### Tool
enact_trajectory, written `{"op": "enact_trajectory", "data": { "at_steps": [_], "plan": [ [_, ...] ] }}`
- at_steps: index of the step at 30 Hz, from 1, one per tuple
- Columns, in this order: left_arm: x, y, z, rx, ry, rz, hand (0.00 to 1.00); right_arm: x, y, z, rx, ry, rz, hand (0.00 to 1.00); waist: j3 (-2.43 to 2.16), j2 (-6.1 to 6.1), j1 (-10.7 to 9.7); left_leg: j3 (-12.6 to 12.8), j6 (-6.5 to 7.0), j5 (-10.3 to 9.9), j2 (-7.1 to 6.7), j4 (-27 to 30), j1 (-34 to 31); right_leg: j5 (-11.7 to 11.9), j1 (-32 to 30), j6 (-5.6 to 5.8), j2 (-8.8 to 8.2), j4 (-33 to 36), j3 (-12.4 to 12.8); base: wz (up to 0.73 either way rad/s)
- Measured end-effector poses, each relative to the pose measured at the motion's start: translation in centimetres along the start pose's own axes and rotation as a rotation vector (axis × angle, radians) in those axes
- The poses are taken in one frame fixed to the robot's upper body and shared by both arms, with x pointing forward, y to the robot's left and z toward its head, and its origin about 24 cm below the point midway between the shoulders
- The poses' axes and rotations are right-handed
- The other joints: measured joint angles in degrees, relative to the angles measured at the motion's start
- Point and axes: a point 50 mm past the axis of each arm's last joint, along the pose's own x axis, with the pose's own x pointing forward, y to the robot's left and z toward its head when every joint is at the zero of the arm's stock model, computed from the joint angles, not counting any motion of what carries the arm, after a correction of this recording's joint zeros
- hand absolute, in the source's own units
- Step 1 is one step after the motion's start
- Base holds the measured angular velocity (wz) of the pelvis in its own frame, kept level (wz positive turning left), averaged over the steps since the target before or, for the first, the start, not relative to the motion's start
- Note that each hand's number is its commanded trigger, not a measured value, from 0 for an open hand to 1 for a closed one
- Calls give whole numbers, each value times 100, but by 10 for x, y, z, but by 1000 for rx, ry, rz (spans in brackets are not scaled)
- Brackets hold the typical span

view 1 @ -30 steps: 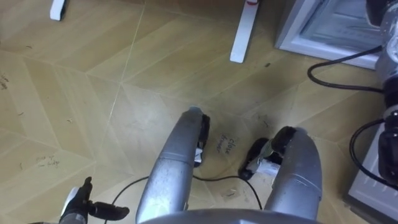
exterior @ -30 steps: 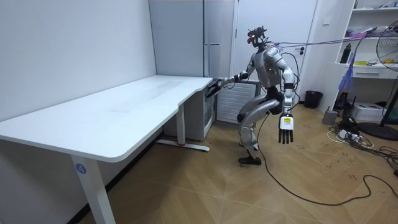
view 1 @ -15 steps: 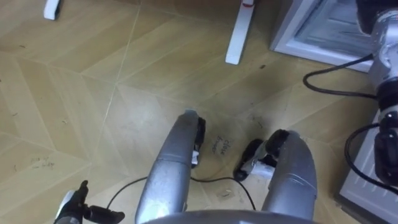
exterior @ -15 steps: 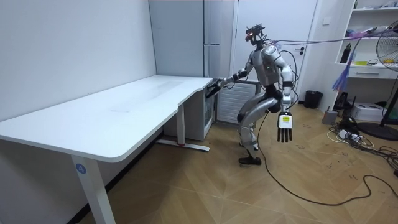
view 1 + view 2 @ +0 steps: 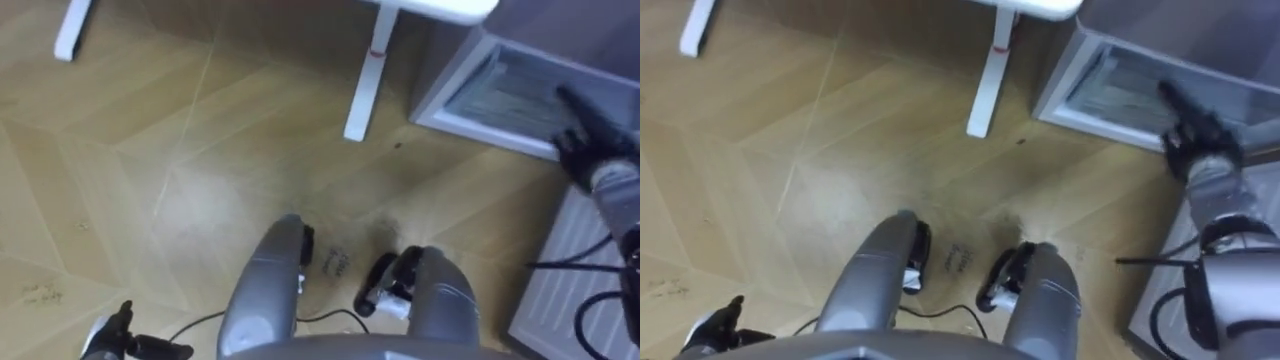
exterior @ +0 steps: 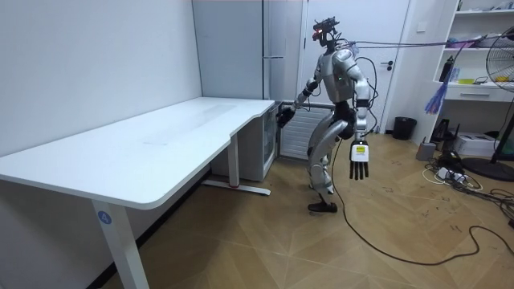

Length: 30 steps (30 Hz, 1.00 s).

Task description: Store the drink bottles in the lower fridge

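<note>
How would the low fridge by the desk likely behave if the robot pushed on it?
The fridge looks boxy and sits flat on the wood floor, so it probably feels heavy and stays put. The right hand is near its framed front, which may be a door that swings instead.

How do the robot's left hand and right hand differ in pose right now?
The left hand hangs low beside the robot's hip, fingers straight and holding nothing; the right hand is held out ahead. The left hand is over the wood floor, away from the lower fridge; the right hand is close to that fridge's front. Both hands are dark.
</note>
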Motion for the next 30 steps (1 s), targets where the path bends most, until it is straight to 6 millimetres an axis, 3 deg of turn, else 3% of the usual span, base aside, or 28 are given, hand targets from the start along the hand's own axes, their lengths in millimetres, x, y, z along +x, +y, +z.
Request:
{"op": "enact_trajectory", "data": {
  "at_steps": [2,5,9,16,20,27,30],
  "plan": [
    [4,1,5,-3,8,2,0,-5,-23,-13,-170,67,-57,0,-3,6,20,108,19,11,80,-237,295,116,261,48,111,-311,62,-22],
    [7,-1,14,-8,-6,0,0,-11,-43,-27,-412,162,-76,0,-12,25,-1,236,71,56,77,-621,707,214,593,104,129,-655,74,-13],
    [7,-10,17,-23,-11,-23,0,-19,-61,-49,-583,260,-100,0,-41,81,-12,329,87,83,74,-952,1112,303,931,157,174,-970,127,-9],
    [7,-21,7,-17,45,-48,0,-48,-101,-111,-832,501,-100,0,-79,69,-172,344,44,291,86,-1872,2121,552,1960,252,387,-1971,63,1],
    [5,-34,-5,29,94,-75,0,-71,-123,-145,-844,624,-95,0,-185,23,-295,379,26,452,74,-2497,2803,761,2642,310,524,-2627,70,-1],
    [3,-44,-11,107,117,-80,0,-92,-138,-169,-782,678,-116,0,-189,-19,-444,625,27,611,62,-3287,3842,937,3546,378,614,-3287,151,-11],
    [2,-47,-17,46,156,-74,0,-101,-144,-180,-699,697,-138,0,-184,-11,-482,647,9,628,78,-3472,4139,1020,3837,394,695,-3538,221,-9]
  ]
}}
